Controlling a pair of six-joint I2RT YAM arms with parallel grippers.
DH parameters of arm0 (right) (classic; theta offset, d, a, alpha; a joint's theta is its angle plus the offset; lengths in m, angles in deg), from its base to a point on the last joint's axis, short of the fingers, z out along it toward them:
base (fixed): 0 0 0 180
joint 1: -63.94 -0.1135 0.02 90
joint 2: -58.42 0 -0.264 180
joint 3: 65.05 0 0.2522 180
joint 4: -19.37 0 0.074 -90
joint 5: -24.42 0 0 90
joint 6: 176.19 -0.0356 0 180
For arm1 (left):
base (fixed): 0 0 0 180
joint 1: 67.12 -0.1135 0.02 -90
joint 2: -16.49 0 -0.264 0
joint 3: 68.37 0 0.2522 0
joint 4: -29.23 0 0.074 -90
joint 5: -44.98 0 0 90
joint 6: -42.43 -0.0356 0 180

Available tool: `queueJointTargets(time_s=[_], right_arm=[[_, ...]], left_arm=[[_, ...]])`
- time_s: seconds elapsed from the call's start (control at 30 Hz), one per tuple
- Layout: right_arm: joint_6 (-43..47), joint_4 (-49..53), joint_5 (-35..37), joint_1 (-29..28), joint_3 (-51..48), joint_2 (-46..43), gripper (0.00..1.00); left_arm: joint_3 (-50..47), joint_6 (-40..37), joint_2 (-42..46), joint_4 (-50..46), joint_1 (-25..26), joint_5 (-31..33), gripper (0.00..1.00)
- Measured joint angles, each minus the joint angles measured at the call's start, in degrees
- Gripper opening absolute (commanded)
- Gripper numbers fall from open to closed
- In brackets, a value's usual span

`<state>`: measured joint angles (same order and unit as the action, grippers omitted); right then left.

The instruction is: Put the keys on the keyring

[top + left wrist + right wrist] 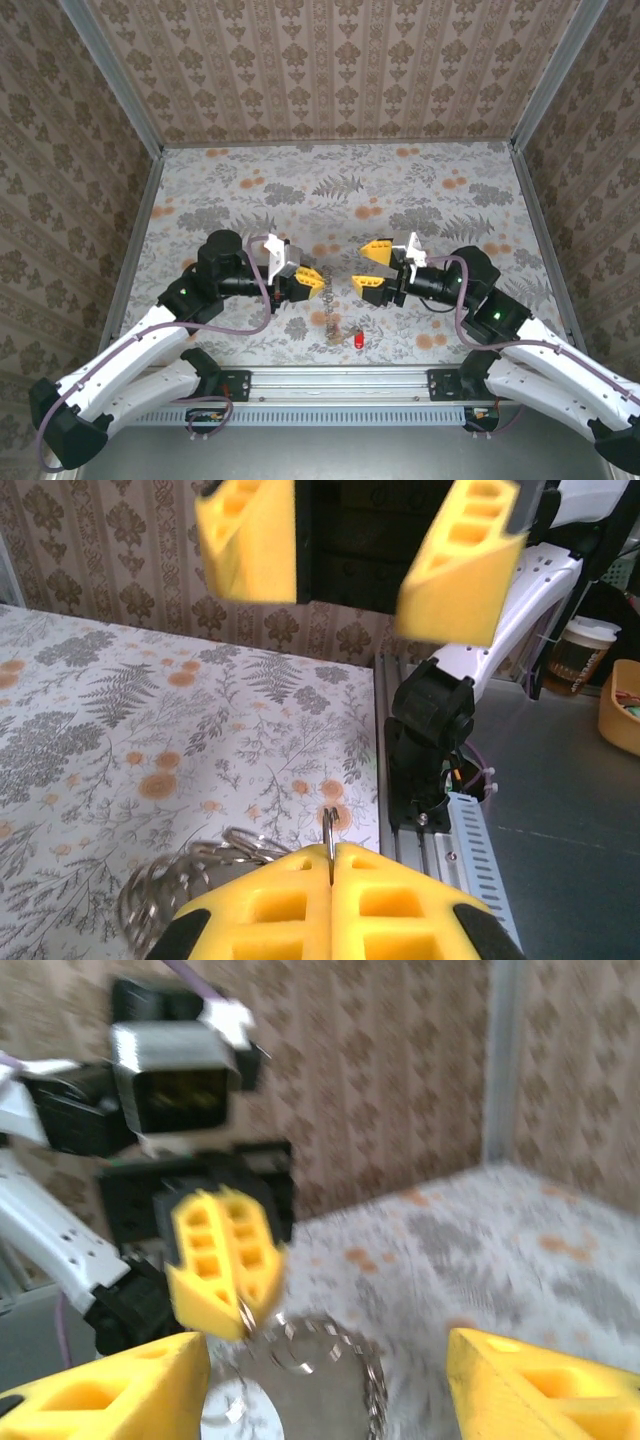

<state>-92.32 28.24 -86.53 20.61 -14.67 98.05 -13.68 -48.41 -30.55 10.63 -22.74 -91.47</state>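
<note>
My left gripper (312,281) is shut on the keyring (328,305), a thin grey metallic loop that trails from its tips down to the table. In the left wrist view the yellow fingers (270,905) pinch the ring's wire edge (330,842), and the rest of the loop (195,868) lies to the left. A key with a red head (359,340) lies on the table just right of the loop's lower end. My right gripper (373,269) faces the left one, open and holding nothing. Its wrist view is blurred; its gripper (325,1390) frames the loop (350,1360) and the left gripper (225,1260).
The floral table (340,190) has patterned walls on three sides. A metal rail (340,378) with both arm bases runs along the near edge. Outside the cell, a paper cup (583,650) and a yellow bin (622,705) stand.
</note>
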Motion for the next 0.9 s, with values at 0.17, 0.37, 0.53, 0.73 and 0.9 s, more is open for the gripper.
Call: queueJointTargets(time_s=[0.17,0.37,0.53,0.73,0.9], right_arm=[[-5.3,14.2,7.4,0.0,-1.2,1.0,0.71],[-13.2,24.4,10.4,0.0,-6.0,5.8,0.66],[-18.1,26.1,10.3,-0.5,-9.5,11.0,0.64],[-20.3,24.0,10.0,-3.0,-10.1,19.0,0.58],[-21.6,22.4,9.2,-3.9,-9.1,26.6,0.49]], left_arm=[[0.0,-1.6,1.2,-2.1,1.2,2.9,0.0],[0.3,-2.0,2.1,-6.6,1.3,9.1,0.0],[0.4,-1.7,5.6,-11.9,1.3,15.7,0.0],[0.4,0.3,8.7,-15.0,-0.5,20.4,0.0],[0.4,1.5,9.1,-16.6,-1.7,22.3,0.0]])
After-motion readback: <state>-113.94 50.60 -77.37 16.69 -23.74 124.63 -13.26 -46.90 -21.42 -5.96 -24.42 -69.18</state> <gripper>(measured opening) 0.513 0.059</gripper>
